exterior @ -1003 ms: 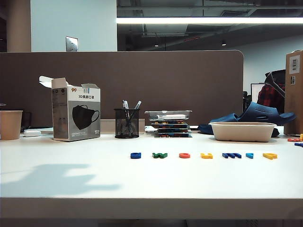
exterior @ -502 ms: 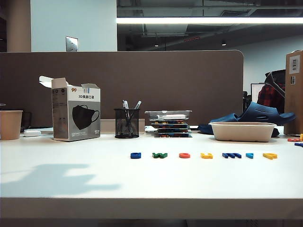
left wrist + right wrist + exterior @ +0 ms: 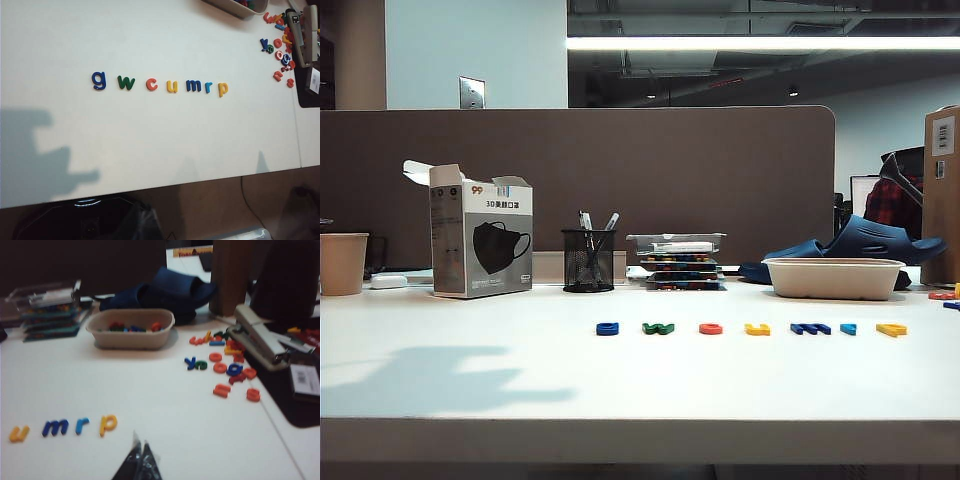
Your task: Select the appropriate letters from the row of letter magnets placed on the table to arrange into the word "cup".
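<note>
The white table (image 3: 470, 400) lies bare from the letter row (image 3: 160, 84), reading "gwcumrp", to its front edge. Red c (image 3: 151, 84), yellow u (image 3: 172, 86) and p (image 3: 223, 88) sit in it. The right gripper (image 3: 139, 463) is closed and empty near p; the left gripper is dimly seen, closed.

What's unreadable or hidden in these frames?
- Left pincer: left wrist view, dimly seen; closed, holding nothing.
- Right pincer: right wrist view, cut off by the frame edge; tips together, holding nothing.
- Row of letter magnets: exterior view sees them edge-on, shapes unreadable.
- Bowl contents: right wrist view, blurred, partly hidden by its rim.
</note>
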{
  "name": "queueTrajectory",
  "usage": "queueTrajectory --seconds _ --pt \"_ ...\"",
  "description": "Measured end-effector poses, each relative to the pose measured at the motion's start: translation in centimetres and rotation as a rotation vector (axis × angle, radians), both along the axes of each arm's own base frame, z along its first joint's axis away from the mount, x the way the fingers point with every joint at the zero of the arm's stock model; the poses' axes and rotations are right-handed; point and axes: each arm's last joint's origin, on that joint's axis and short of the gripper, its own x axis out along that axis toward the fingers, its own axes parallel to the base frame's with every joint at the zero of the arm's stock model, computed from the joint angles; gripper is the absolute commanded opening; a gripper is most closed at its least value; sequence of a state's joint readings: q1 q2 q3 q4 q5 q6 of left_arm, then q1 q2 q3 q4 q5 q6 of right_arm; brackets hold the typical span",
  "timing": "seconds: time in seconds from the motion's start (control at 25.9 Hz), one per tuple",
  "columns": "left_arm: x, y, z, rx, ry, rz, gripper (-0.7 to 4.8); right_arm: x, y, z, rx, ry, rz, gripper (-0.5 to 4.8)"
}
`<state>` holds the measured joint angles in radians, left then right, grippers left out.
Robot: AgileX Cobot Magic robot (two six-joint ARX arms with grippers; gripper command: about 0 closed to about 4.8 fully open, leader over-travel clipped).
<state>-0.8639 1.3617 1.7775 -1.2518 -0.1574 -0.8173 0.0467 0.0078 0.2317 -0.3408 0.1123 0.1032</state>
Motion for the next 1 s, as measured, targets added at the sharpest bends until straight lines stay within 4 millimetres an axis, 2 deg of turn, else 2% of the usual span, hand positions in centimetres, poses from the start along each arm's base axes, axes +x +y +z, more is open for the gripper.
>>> queueTrajectory --seconds 0.23,0.35,0.42,0.62,0.81,0.93,1.0 --pt "0.0 0.0 0.0 0.0 0.0 0.0 -0.05 -2.1 -0.1 6.0 0.004 -0.075 0.0 -0.02" --pt "0.0 0.0 0.0 0.0 0.0 0.0 -0.05 -2.3 -0.1 8.4 0.002 -0.031 0.006 -0.02" --pt "0.0 0.0 0.0 0.0 0.0 0.0 -0.05 -2.0 0.0 10.9 0.004 0.011 0.036 -0.02" --pt "0.0 0.0 0.0 0.0 0.0 0.0 -0.05 -1.0 0.2 15.1 0.011 0.076 0.087 -0.02" --pt "0.0 0.0 0.0 0.0 0.0 0.0 -0.05 0.6 0.4 19.0 0.036 0.123 0.109 -0.02" --pt "0.0 0.0 0.0 -0.001 0.0 0.0 -0.05 2.2 0.6 22.0 0.127 0.143 0.136 -0.02" --pt "0.0 0.0 0.0 -0.001 0.0 0.0 -0.05 3.1 0.7 22.5 0.164 0.178 0.159 -0.02"
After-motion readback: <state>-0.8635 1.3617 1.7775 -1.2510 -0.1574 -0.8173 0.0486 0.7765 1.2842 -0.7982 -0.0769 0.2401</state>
